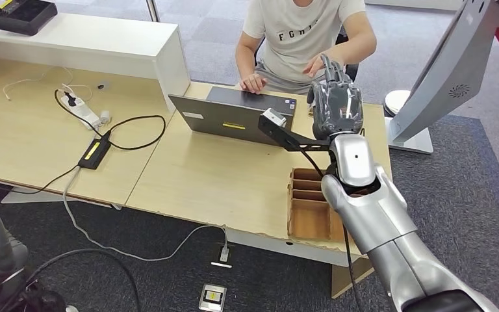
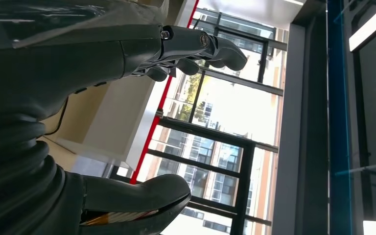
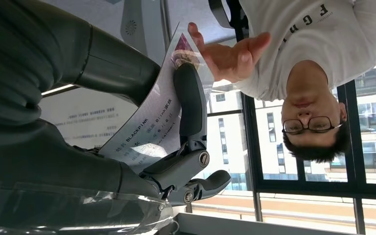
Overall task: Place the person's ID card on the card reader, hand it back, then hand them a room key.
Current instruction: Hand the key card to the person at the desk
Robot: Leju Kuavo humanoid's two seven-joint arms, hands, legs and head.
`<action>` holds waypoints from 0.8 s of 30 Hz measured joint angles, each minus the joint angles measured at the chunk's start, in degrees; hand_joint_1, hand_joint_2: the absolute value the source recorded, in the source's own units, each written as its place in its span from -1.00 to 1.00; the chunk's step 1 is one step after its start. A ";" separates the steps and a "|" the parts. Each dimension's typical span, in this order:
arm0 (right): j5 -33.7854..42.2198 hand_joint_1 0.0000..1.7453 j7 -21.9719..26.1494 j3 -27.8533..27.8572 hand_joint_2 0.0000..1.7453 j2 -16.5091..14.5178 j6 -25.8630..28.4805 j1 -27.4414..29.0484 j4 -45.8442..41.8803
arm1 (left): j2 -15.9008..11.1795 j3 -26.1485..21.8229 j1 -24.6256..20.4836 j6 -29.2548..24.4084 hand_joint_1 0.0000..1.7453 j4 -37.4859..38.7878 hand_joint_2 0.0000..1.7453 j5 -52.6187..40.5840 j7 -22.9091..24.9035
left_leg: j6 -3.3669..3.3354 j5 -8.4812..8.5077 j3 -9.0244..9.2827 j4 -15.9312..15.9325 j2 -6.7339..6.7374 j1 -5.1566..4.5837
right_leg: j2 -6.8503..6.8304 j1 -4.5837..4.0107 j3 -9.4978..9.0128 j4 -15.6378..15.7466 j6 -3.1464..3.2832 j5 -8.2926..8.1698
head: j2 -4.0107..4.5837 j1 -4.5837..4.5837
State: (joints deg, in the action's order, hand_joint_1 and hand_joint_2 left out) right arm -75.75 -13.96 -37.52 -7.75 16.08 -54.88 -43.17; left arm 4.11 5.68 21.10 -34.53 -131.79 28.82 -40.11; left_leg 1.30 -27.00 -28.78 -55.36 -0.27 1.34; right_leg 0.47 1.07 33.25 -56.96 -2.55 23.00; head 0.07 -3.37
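Note:
My right hand (image 1: 336, 104) is raised over the far edge of the desk, towards the seated person (image 1: 302, 36). In the right wrist view this hand (image 3: 68, 147) pinches a pale ID card (image 3: 152, 127) with printed text between its thumb and a dark finger. The person's hand (image 3: 230, 56) touches the card's far end, and in the head view that hand (image 1: 315, 65) sits just beyond my fingertips. My left hand (image 2: 54, 98) is raised with fingers and thumb apart, holding nothing. A wooden box with compartments (image 1: 308, 205) stands under my right forearm.
A grey laptop (image 1: 234, 117) stands open facing the person. A black device with a yellow label (image 1: 94, 154), a power strip (image 1: 84, 110) and cables lie on the left desk. A monitor's back (image 1: 451, 71) rises at the right. A white shelf (image 1: 104, 39) runs along the back left.

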 joint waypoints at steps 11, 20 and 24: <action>0.08 1.00 -0.66 -1.68 1.00 -1.24 -1.42 -2.41 3.81 | 1.61 -1.67 0.90 6.55 -1.00 -0.75 1.00 1.27 0.01 | 0.00 0.01 0.01 -0.01 0.00 0.00 | 0.00 0.00 0.01 0.00 0.00 -0.01 | 0.00 -0.01; -0.86 1.00 -2.60 -2.63 1.00 -1.25 -3.44 -4.64 7.34 | 2.70 -3.05 1.12 8.41 -1.00 -0.73 1.00 1.84 0.01 | 0.01 0.00 0.02 -0.01 0.00 0.00 | 0.01 0.00 0.02 0.00 0.00 -0.01 | 0.00 0.00; -1.20 -0.77 -2.98 -2.82 1.00 -1.09 -4.01 -5.12 8.89 | 3.06 -3.60 1.20 10.04 -1.00 -0.67 1.00 2.23 0.01 | 0.01 0.00 0.02 -0.01 0.00 -0.01 | 0.01 0.00 0.02 0.00 0.00 -0.01 | 0.00 0.01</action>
State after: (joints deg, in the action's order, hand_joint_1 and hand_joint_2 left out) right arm -76.95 -16.93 -40.34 -8.85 12.06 -60.00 -34.29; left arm 7.17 2.08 22.30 -24.50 -132.46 31.05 -40.11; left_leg 1.31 -27.00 -28.76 -55.38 -0.27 1.34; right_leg 0.48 1.07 33.27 -56.96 -2.55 22.99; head 0.07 -3.37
